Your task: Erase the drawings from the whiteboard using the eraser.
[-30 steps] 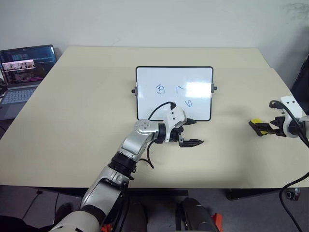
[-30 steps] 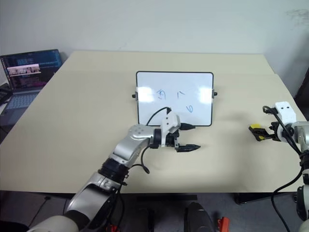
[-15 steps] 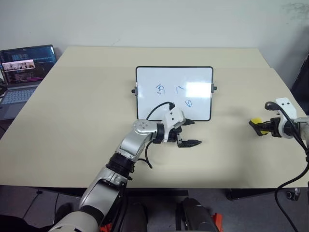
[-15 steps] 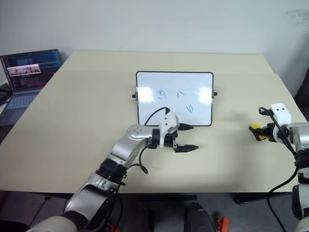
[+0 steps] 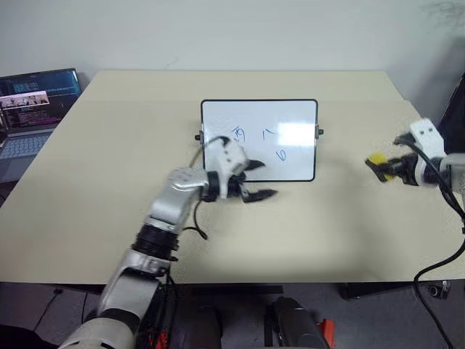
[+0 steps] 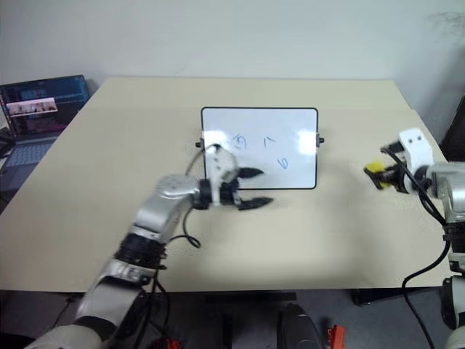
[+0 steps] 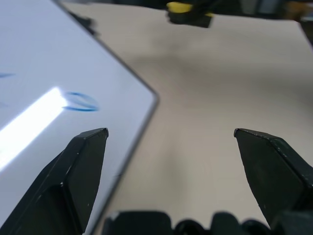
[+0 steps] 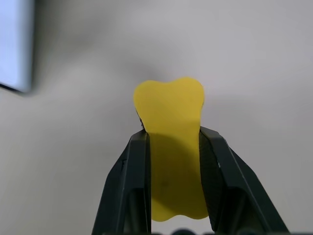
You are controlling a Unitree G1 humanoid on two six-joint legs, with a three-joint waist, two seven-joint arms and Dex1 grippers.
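The whiteboard (image 5: pixel 290 120) lies flat in the middle of the table with three blue drawings (image 5: pixel 238 134) (image 5: pixel 269 133) (image 5: pixel 281 155) on it. My left gripper (image 5: pixel 259 181) hovers open over the board's near edge, one finger above the white surface and the other above the table. In the left wrist view the board (image 7: pixel 44 63) and one drawing (image 7: pixel 80 102) lie beyond the left finger (image 7: pixel 80 166). To the right of the board, my right gripper (image 5: pixel 381 166) is shut on the yellow eraser (image 5: pixel 375 160), above the table. The right wrist view shows the eraser (image 8: pixel 171 117) squeezed between both fingers.
An open laptop (image 5: pixel 33 102) sits at the table's far left edge. The tan table (image 5: pixel 327 225) is bare between the board and my right gripper. A board corner (image 8: pixel 14 44) shows in the right wrist view.
My right gripper has closed on the eraser, lifted it off the table and carried it left toward the board. My left gripper has moved left and up, to the board's near edge.
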